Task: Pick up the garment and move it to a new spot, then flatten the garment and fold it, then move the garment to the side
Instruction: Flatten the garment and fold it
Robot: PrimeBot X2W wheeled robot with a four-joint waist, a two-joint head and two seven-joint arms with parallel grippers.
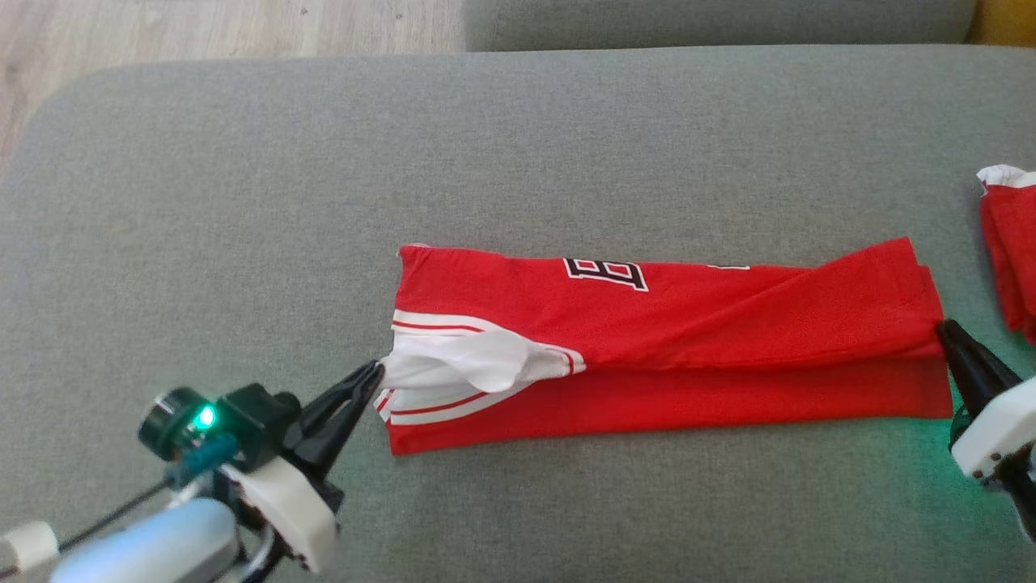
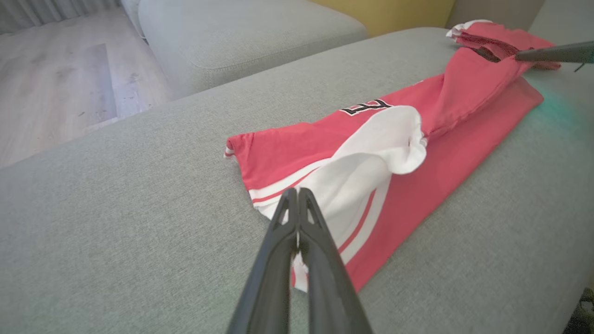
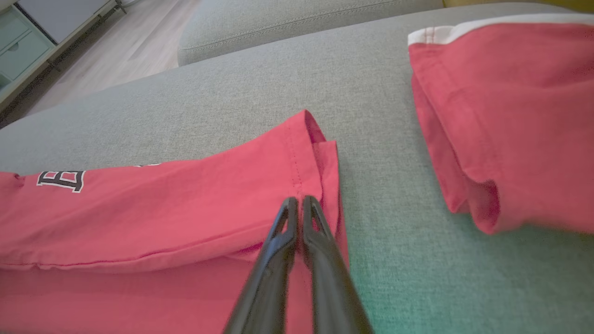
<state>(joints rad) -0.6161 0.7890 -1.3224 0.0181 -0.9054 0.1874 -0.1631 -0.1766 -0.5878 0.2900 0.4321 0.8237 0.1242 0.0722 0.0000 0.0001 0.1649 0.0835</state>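
**Head view.** The garment [image 1: 688, 340], a red fabric jersey with white striped trim and black block lettering, lies folded lengthwise into a long band across the middle of the grey woven sofa cushion [image 1: 518, 146]. My left claw [image 1: 374, 371] is closed, pinching the white fabric at the band's left end. A green lamp [image 1: 205, 417] glows on the wrist behind it. My right claw [image 1: 943, 328] is closed on the red hem at the band's right end. A second folded red cloth with a white edge [image 1: 1012, 243] lies apart from the garment, at the right border. Pale wooden flooring [image 1: 202, 28] shows beyond the cushion.

**Left wrist view.** My left claw [image 2: 297, 191] has its two dark fingers pressed together, with white trim caught between them. The garment [image 2: 445, 157] runs away from me over the cushion [image 2: 116, 195]. Its far end is lifted off the surface, up to my right claw [image 2: 519, 56], which nips it there. The second red cloth [image 2: 487, 32] sits just behind that end.

**Right wrist view.** My right claw [image 3: 299, 199] is closed on the stitched hem of the garment [image 3: 162, 218], whose upper layer is folded over a lower one. The black lettering [image 3: 60, 180] appears at the left. The second red cloth [image 3: 510, 116] lies to the right, with bare cushion [image 3: 371, 93] between it and the garment.
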